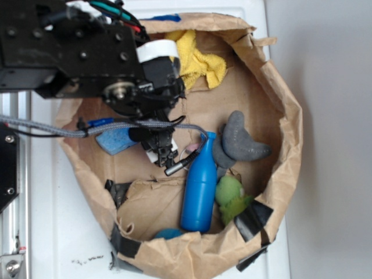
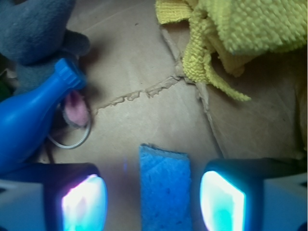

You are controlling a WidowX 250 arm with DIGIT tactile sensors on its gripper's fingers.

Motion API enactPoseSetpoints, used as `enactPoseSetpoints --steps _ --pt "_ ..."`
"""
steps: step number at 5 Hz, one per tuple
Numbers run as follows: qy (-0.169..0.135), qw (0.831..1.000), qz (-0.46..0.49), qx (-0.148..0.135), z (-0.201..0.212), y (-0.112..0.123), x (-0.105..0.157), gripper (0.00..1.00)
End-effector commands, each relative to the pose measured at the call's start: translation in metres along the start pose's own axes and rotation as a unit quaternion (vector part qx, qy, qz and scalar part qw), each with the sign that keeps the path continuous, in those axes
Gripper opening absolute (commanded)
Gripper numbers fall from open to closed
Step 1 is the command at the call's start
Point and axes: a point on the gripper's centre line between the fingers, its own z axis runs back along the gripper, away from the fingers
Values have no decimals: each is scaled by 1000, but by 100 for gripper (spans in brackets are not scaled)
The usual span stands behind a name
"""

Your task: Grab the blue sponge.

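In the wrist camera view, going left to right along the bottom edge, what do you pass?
Left fingertip pad → blue sponge → right fingertip pad. The sponge lies between the open gripper fingers, touching neither.

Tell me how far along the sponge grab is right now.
Done: the gripper is lined up, its fingers either side of the light blue, flat, porous sponge on the brown paper bag's floor. In hand: positioning only; the jaws stand open with gaps beside the sponge. Left: close on it and lift it clear of the glossy blue plastic bottle.
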Motion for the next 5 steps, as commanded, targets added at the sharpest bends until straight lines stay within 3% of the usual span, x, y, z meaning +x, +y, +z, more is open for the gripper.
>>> enactPoseSetpoints --steps 1,3,4,5 --pt "-6 1000 17 -8 -14 -7 -14 100" --pt "-24 1000 18 -5 -34 -7 -16 100" --pt "-11 1000 18 -6 -37 -4 -12 0" --pt "-22 999 21 -14 -33 -5 -8 0"
